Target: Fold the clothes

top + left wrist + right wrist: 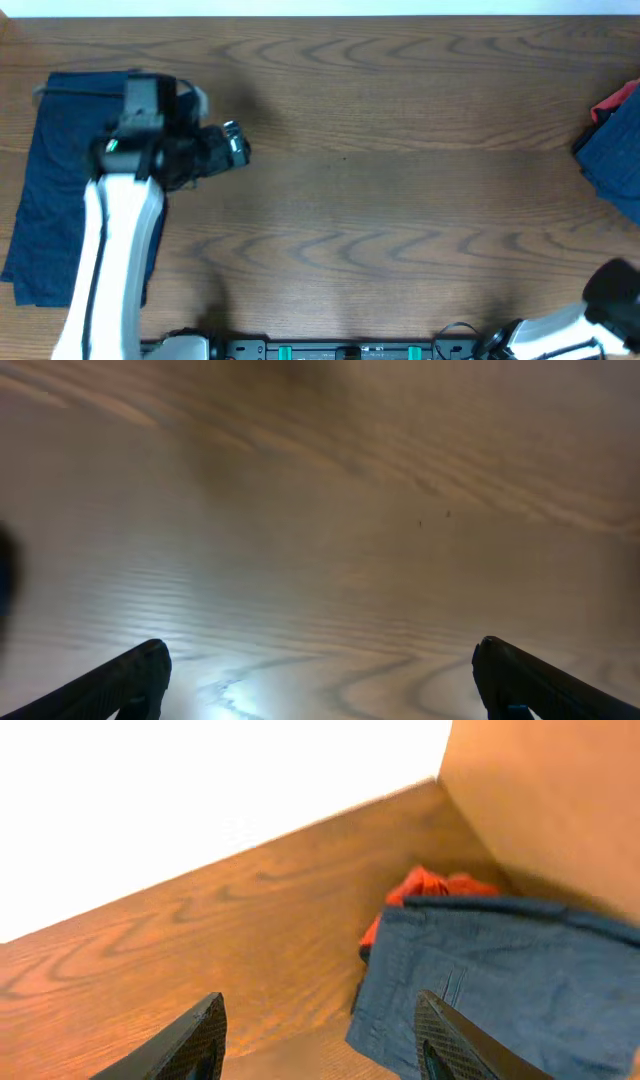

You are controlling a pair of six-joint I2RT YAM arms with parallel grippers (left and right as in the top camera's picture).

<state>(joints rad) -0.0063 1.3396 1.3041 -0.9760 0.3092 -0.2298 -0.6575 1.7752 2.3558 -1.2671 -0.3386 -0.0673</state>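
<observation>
Navy garment (50, 190) lies flat at the table's (400, 200) left end, looks folded, prob. parked there as the done spot, clear of the work area. L gripper (318, 685) hangs just beside it over bare wood, jaws wide apart, holding nothing. Blue pile (520, 980) w/ red cloth (430, 885) peeking from behind sits at the far right edge, well apart. R gripper (320, 1045) faces that pile, jaws apart & empty, seemingly lined up to fetch the next piece.
</observation>
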